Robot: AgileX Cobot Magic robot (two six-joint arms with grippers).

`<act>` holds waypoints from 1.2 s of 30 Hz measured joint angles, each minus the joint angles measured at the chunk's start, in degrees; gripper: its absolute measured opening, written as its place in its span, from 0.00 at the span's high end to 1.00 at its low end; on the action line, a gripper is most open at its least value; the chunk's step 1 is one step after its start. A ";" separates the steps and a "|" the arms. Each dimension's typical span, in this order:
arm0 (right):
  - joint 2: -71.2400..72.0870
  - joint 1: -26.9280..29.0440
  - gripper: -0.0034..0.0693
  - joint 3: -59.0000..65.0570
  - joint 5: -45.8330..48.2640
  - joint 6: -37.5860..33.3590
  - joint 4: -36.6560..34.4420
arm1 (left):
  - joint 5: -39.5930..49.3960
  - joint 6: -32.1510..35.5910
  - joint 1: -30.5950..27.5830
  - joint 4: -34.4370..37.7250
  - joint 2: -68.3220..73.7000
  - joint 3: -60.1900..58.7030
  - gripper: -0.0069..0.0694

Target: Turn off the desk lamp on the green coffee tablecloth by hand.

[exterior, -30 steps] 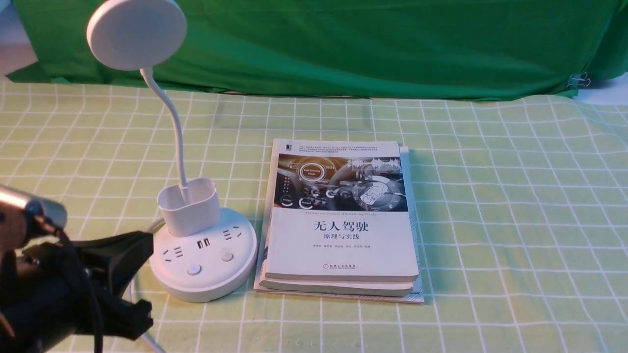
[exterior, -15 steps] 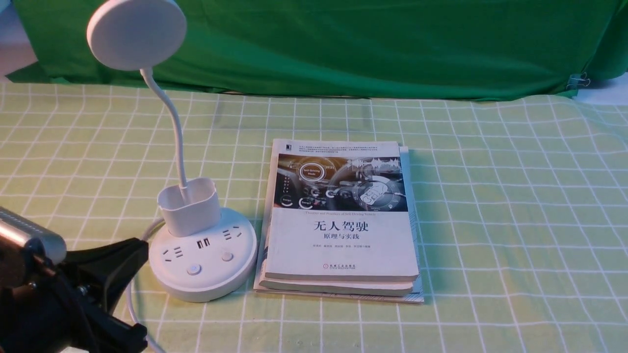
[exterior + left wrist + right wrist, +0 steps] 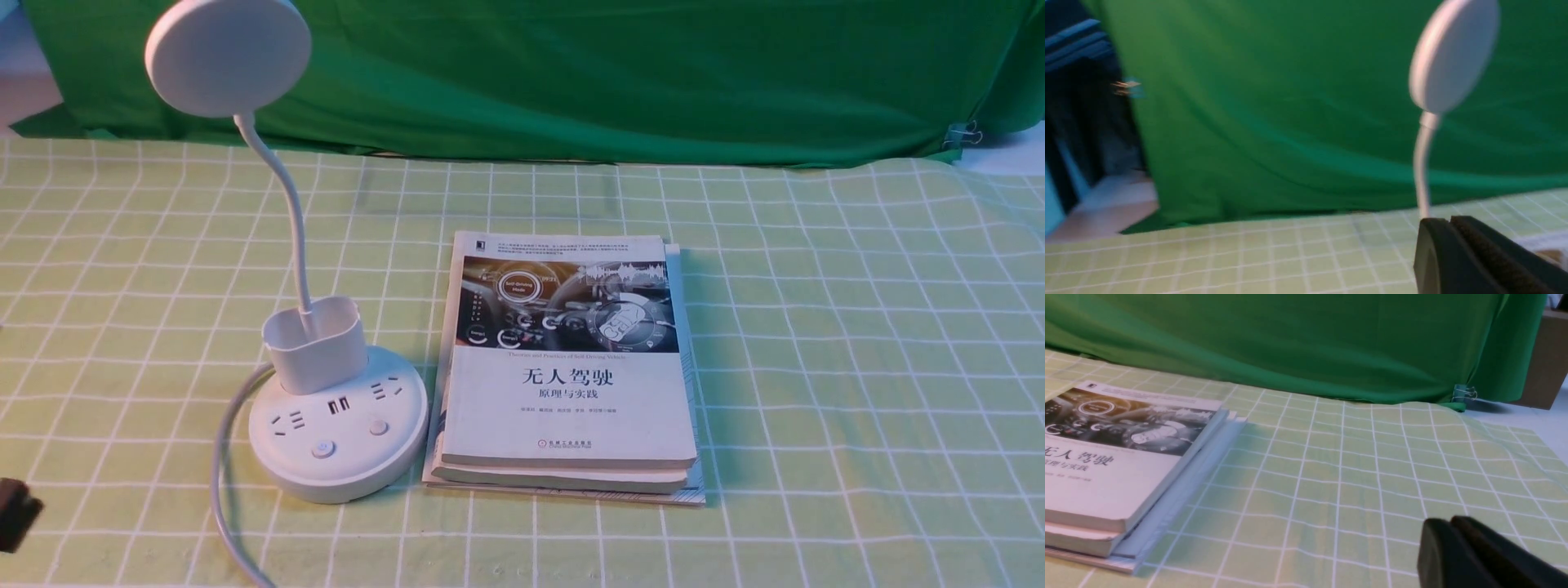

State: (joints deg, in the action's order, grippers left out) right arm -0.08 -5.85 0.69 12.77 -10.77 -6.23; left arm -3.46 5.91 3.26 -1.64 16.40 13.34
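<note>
From here, the left arm's closed, empty fingers (image 3: 1449,245) are pointing past the nearer button (image 3: 324,448), with the lamp's base (image 3: 339,465) sitting to their right and its bendy neck (image 3: 287,200) rising upright beyond, well within that arm's side.

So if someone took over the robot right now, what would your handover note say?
Left pincer: shut, empty, clear of the lamp, at the front view's left edge.
Right pincer: shut, empty.
Desk lamp: upright on the green coffee tablecloth, left of the book stack; two round buttons on its base.
Done: can't confirm; no glow shows, but the head's lighting side is hidden.
Left: check the lamp is off; if not, probably press a button.
</note>
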 joint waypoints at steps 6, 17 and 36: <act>0.00 0.00 0.91 0.00 -0.03 0.00 0.00 | -1.12 0.07 -4.94 2.05 -6.77 -7.03 0.91; 0.00 0.00 0.91 0.00 -0.03 0.00 0.00 | 16.33 -1.07 -5.37 5.16 -16.24 -13.73 0.91; 0.00 0.00 0.91 0.00 -0.03 0.00 0.00 | 16.79 -1.07 -5.54 5.21 -16.52 -13.77 0.91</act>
State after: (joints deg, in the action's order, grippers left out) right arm -0.08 -5.85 0.69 12.75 -10.77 -6.23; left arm 13.32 4.84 -2.28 3.57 -0.13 -0.43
